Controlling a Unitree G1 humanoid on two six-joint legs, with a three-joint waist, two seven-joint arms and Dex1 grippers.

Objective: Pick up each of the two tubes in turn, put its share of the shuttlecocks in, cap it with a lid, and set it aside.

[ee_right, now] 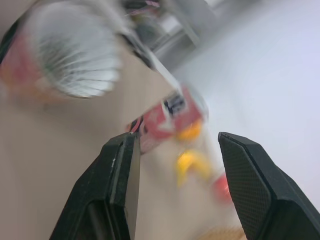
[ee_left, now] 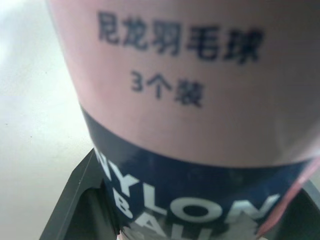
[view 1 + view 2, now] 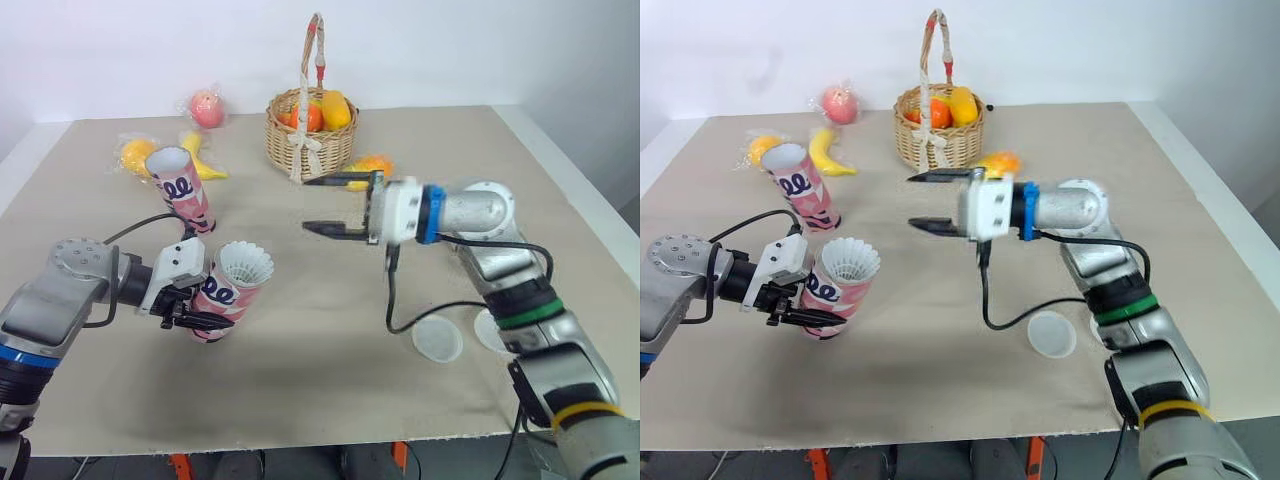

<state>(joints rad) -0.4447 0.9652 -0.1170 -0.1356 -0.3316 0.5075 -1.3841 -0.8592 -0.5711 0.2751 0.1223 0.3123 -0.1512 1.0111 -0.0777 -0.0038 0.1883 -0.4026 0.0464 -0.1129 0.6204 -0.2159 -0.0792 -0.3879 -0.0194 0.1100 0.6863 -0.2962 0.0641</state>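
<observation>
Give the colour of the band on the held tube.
Dark blue band, printed in white; left wrist view shows it best.

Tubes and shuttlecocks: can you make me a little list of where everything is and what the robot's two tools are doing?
held tube: pink, tilted, clamped in the left tool
shuttlecock: white, sticking out of the held tube's mouth
other tube: standing upright on the table, open, no lid on it
right tool: open, up in the air, holding nothing
lids: two, lying on the table by the right arm
basket: at the back, with fruit inside
</observation>
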